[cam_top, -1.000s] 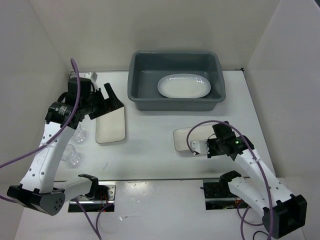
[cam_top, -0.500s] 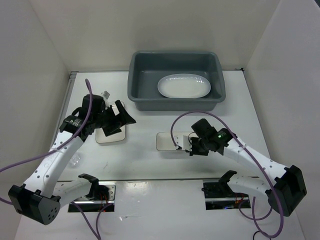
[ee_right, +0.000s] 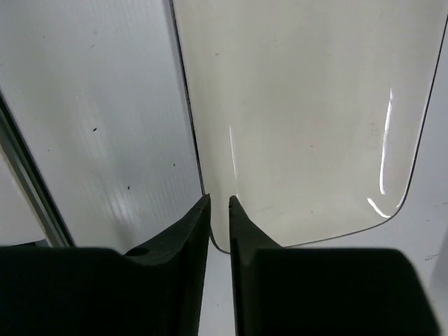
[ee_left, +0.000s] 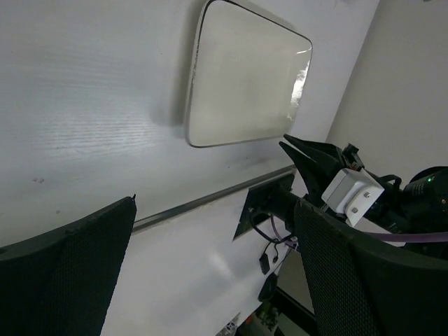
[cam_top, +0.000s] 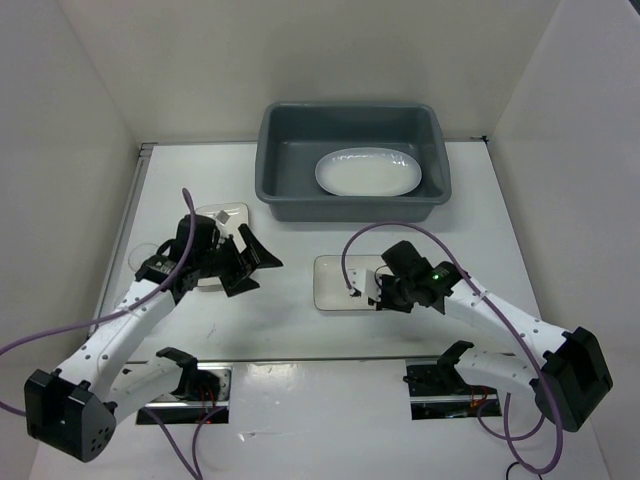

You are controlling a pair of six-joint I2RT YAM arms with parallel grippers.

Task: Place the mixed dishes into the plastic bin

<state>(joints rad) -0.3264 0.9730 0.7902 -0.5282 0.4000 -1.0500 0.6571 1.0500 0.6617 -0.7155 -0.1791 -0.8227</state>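
The dark grey plastic bin (cam_top: 272, 150) stands at the back with a white oval platter (cam_top: 367, 171) lying in it. A cream rounded-rectangle plate (cam_top: 340, 283) (ee_right: 308, 112) (ee_left: 245, 84) lies flat at the table's middle. My right gripper (cam_top: 373, 295) (ee_right: 219, 203) sits at its right rim, fingers a narrow gap apart astride the edge, not clamping it. A second plate (cam_top: 222, 214) lies at the left, mostly hidden under my left gripper (cam_top: 254, 270) (ee_left: 217, 259), which is wide open, empty, and faces the middle plate. A clear glass cup (cam_top: 142, 258) peeks out beside the left arm.
White walls close in the table on the left, back and right. A metal rail (cam_top: 300, 362) and the arm bases run along the near edge. The right arm's purple cable (cam_top: 350, 250) arcs over the middle plate.
My right gripper dragged the cream plate leftwards, and its fingers have now parted slightly. My left arm swung from the back left down over the left plate towards the middle, jaws open throughout.
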